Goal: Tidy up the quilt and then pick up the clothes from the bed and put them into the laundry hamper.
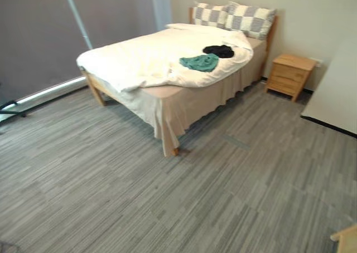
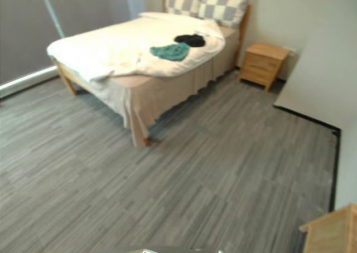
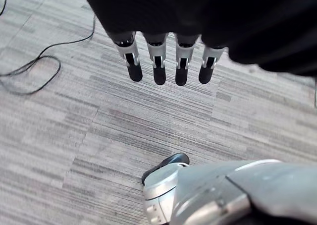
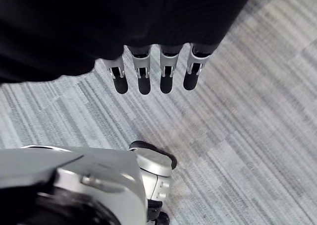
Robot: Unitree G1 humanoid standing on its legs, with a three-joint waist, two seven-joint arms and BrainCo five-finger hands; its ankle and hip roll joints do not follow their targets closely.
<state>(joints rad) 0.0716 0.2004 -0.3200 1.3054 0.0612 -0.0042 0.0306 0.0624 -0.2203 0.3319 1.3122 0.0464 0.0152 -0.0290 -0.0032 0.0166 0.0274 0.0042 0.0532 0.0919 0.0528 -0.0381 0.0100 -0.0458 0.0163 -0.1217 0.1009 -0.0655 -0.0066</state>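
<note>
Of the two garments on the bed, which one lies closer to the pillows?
The black garment. It lies nearer the checked pillows at the head of the bed, while the green garment lies just beside it, farther toward the foot.

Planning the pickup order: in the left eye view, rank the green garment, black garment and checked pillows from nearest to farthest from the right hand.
The right hand hangs open over the floor beside the robot, so:
1. green garment, on the quilt's near side.
2. black garment, just beyond it.
3. checked pillows, by the headboard.
</note>
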